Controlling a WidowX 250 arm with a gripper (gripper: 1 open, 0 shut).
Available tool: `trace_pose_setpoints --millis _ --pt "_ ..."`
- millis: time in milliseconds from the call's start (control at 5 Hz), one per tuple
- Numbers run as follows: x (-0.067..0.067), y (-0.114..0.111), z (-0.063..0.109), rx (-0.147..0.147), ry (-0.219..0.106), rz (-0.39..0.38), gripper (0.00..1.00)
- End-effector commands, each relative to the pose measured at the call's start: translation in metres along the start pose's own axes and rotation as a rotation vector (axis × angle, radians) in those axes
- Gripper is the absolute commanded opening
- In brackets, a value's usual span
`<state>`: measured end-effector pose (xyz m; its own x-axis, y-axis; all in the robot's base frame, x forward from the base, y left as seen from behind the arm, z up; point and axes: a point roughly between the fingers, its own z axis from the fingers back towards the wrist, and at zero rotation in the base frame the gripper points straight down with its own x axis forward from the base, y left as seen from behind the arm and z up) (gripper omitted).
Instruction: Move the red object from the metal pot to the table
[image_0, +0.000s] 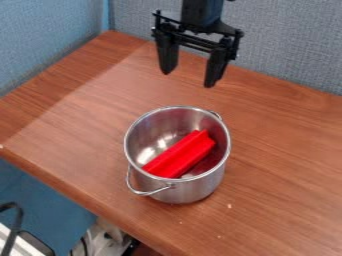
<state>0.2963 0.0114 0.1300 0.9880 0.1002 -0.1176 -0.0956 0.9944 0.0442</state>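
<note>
Metal pot (201, 192) stands upright on the table (80, 115), near the edge closest to the camera. Its walls are shiny and silver, its mouth round with a rolled rim. Wire handle (150, 188) hangs down outside the pot, on the side toward the lower left of the view. Red object (181, 154) lies inside the pot, low in the interior; it is long and bright red, running diagonally from lower left to upper right across the opening. Upper surface visible; the lower contact with the pot is hidden. Gripper (191, 70), black, is at the top of the view, beyond the pot and well apart from it. Two fingers point downward and stand wide apart, with nothing between them; neither touches the pot or the red object. A dark crossing structure joins the fingers above, and the upper part of the gripper is cut off by the top of the frame. Table surface is reddish-brown wood grain with a rounded edge. Behind it rises a grey-blue textured panel (294, 35). Blue surface (47, 200) shows beyond the table edge at lower left, with a black cable (14, 232) in the corner.
</note>
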Motion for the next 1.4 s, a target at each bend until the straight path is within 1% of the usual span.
trace_pose_setpoints --millis 0,200,400,600,800,1200 --pt "0.001 0.011 0.025 -0.013 -0.068 0.055 1.00" --pt "-0.003 0.013 0.014 -0.004 -0.056 0.031 1.00" --pt "-0.025 0.008 0.002 0.031 -0.044 -0.038 1.00" --pt "-0.043 0.009 0.013 0.047 -0.042 -0.078 1.00" --pt "-0.051 0.001 0.025 0.044 -0.052 -0.111 1.00" --pt "-0.056 -0.008 0.025 0.035 -0.027 -0.045 1.00"
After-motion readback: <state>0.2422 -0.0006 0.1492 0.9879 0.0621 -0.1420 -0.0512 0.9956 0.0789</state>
